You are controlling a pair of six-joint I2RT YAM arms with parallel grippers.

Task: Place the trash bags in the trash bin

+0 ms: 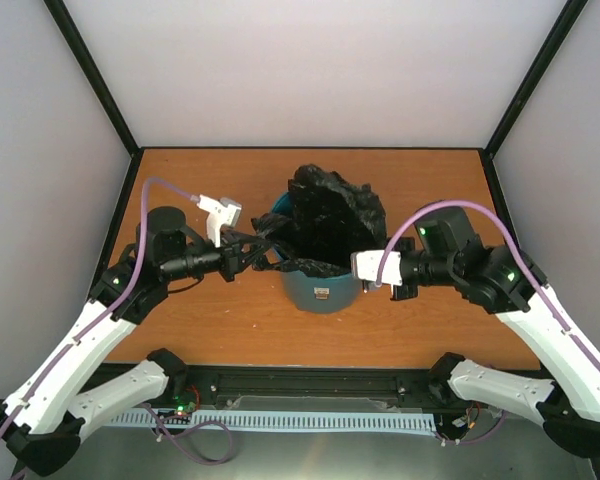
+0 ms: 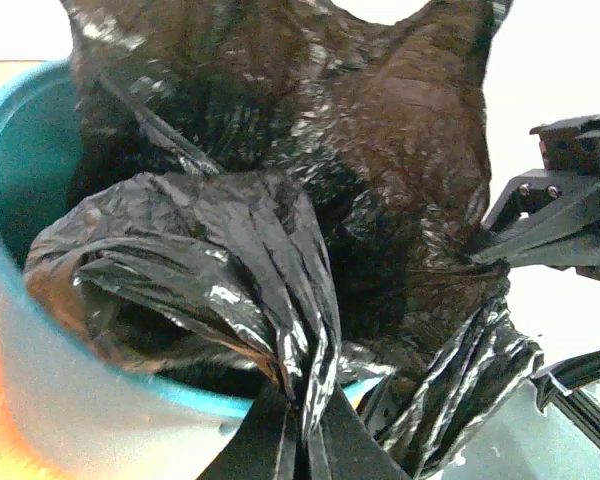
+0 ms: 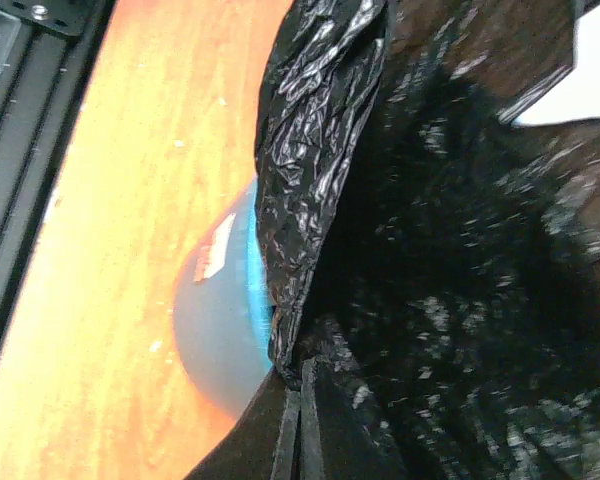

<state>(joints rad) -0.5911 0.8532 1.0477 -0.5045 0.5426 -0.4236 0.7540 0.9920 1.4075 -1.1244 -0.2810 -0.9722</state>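
Note:
The teal-blue trash bin (image 1: pixel 320 288) stands mid-table with its white label facing the near edge. A glossy black trash bag (image 1: pixel 330 215) sits in its mouth and bulges above the rim. My left gripper (image 1: pixel 263 252) is shut on a bunched fold of the bag (image 2: pixel 280 290) at the bin's left rim (image 2: pixel 20 130). My right gripper (image 1: pixel 364 268) is shut on the bag's edge (image 3: pixel 315 180) at the bin's right rim; the bin wall (image 3: pixel 215 320) and label show beside it. The right gripper also shows in the left wrist view (image 2: pixel 480 250).
The orange table (image 1: pixel 200 330) is walled by white panels with black frame posts. A black rail (image 1: pixel 310 385) runs along the near edge between the arm bases. A purple cable (image 1: pixel 165 190) loops over the left arm.

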